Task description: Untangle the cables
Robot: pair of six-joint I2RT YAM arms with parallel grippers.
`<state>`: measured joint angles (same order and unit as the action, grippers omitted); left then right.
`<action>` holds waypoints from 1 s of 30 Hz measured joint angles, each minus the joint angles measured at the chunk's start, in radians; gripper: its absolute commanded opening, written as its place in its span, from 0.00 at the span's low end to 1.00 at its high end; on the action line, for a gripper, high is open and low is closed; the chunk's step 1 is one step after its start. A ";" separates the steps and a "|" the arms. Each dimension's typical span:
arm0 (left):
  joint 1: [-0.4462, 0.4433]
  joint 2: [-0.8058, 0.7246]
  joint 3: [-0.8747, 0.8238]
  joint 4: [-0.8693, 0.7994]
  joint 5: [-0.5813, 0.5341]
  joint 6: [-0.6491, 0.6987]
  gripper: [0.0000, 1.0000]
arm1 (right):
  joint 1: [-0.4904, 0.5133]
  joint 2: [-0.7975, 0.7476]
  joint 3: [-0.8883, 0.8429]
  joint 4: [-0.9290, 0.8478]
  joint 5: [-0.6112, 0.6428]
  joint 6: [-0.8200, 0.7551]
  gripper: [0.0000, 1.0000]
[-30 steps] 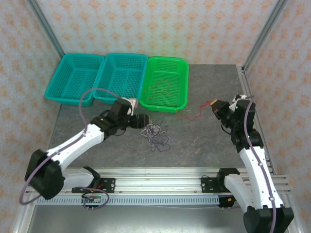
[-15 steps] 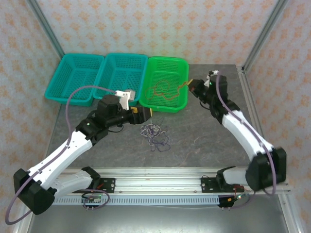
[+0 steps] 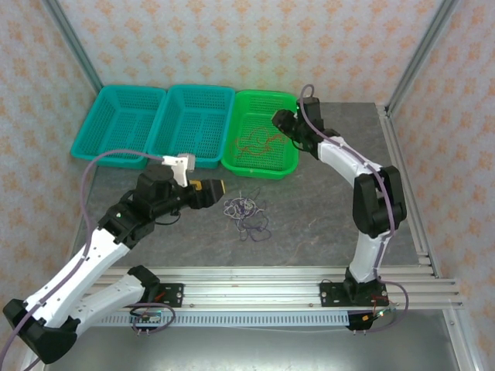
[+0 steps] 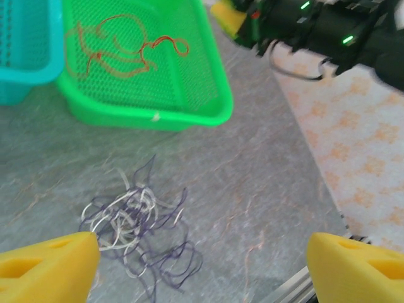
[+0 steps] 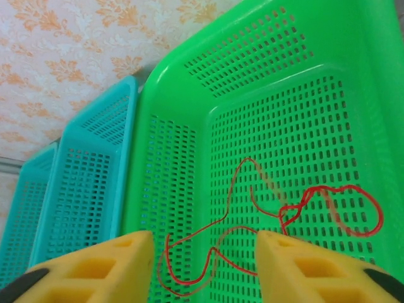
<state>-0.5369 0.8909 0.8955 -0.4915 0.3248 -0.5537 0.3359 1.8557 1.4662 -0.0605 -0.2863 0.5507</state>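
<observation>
The left gripper (image 3: 213, 188) gapes empty; the purple-white cable tangle (image 3: 246, 215) lies on the worktop (image 3: 325, 216) at its 4 o'clock. The right gripper (image 3: 280, 124), parted and empty, hangs over the green basket (image 3: 255, 168), with the red cable (image 3: 259, 141) at its 8 o'clock.

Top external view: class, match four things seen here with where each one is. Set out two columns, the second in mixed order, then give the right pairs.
Things
1. thin red-orange wire cable
2. tangled dark purple and whitish wire cables
3. left tool
4. right tool

Places
A. on the grey stone-look table
B. open, over the green plastic mesh basket
C. open, just left of the tangle
D. lying inside the green basket

Pairs: 1-D, 2-A, 3-C, 4-B
</observation>
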 measured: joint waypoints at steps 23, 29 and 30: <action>-0.331 0.370 -0.138 -0.016 -0.047 -0.156 0.56 | 0.074 -0.969 -0.571 -0.559 -0.192 -0.008 0.61; -0.355 0.521 -0.137 0.084 -0.063 -0.183 0.52 | 0.158 -0.968 -0.650 -0.567 -0.217 0.052 0.61; -0.354 0.542 -0.137 0.098 -0.071 -0.185 0.50 | 0.171 -0.965 -0.656 -0.563 -0.216 0.059 0.61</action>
<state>-0.8913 1.4334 0.7582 -0.3939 0.2535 -0.7391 0.5072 0.8906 0.8101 -0.6231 -0.5018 0.6098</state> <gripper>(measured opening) 0.525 0.607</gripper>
